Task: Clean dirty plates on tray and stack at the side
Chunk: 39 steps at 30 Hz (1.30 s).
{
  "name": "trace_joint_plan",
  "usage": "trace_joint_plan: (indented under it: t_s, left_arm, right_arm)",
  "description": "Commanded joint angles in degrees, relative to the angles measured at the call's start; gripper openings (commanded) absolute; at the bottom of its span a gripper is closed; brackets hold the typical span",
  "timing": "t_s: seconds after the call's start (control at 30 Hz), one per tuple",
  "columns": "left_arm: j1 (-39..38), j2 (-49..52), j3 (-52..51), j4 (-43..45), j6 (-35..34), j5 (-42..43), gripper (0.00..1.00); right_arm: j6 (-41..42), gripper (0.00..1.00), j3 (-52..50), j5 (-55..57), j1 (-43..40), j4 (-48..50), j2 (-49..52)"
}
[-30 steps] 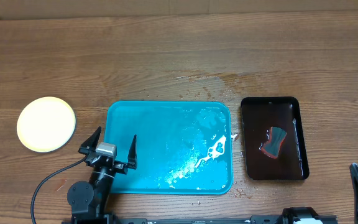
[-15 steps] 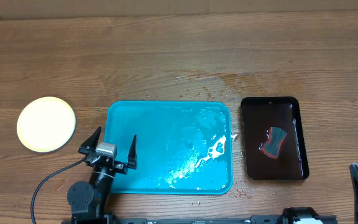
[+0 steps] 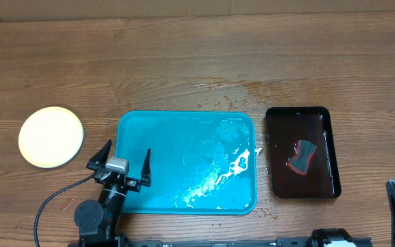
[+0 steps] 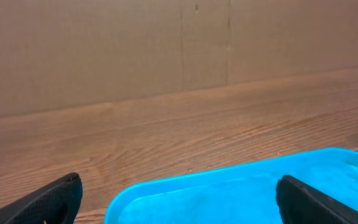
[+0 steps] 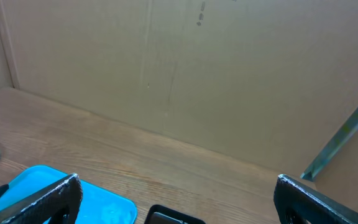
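With the plates (image 3: pixel 51 136) stacked beside the bare tray (image 3: pixel 170 151), I had left gripper (image 3: pixel 128 148) and right gripper (image 5: pixel 178 184) wide, holding nothing.

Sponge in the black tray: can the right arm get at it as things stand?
Probably yes. The sponge lies uncovered in the black tray, on that arm's side, and nothing stands between it and the right tool, which is open and empty.
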Motion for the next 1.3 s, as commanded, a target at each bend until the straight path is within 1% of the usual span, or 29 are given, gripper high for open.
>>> trace_joint_plan:
  t_s: [0.0, 0.1, 0.2, 0.33, 0.37, 0.5, 0.67, 0.93, 1.07, 1.27]
  left_arm:
    - [0.35, -0.66, -0.20, -0.02, -0.94, -0.35, 1.00]
    - [0.35, -0.66, -0.20, -0.02, -0.94, -0.35, 1.00]
    - [0.35, -0.66, -0.20, -0.02, -0.94, -0.35, 1.00]
    - [0.35, -0.66, -0.20, -0.02, -0.94, -0.35, 1.00]
    - [0.35, -0.66, -0.20, -0.02, -0.94, -0.33, 1.00]
    - [0.35, -0.63, -0.20, -0.02, -0.94, -0.35, 1.00]
    - [0.35, -0.63, -0.20, -0.02, -0.94, -0.35, 1.00]
    - [0.35, -0.61, -0.20, -0.02, -0.94, -0.35, 1.00]
    - [0.35, -0.61, -0.20, -0.02, -0.94, -0.33, 1.00]
    - [0.35, -0.61, -0.20, -0.02, -0.94, -0.33, 1.00]
  right_arm:
    - [-0.24, 1.00, -0.20, -0.11, -0.17, 0.42, -1.03]
    - [-0.20, 1.00, -0.70, -0.15, -0.17, 2.21, -3.39]
    - [-0.22, 1.00, -3.34, -0.13, -0.17, 4.76, -7.21]
    - [-0.63, 1.00, -11.32, -0.09, -0.17, 9.73, -14.51]
    - [-0.66, 1.00, -16.41, -0.07, -0.17, 12.31, -18.34]
    - [-0.61, 1.00, -31.52, -0.13, -0.20, 20.44, -28.11]
    - [-0.59, 1.00, -49.48, -1.07, -0.24, 31.41, -38.23]
    - [-0.35, 1.00, -79.28, -4.33, -0.24, 53.27, -53.27]
    - [0.50, 1.00, -90.07, -5.73, -0.22, 61.55, -58.31]
    - [1.79, 1.00, -98.05, -7.93, -0.17, 68.30, -58.29]
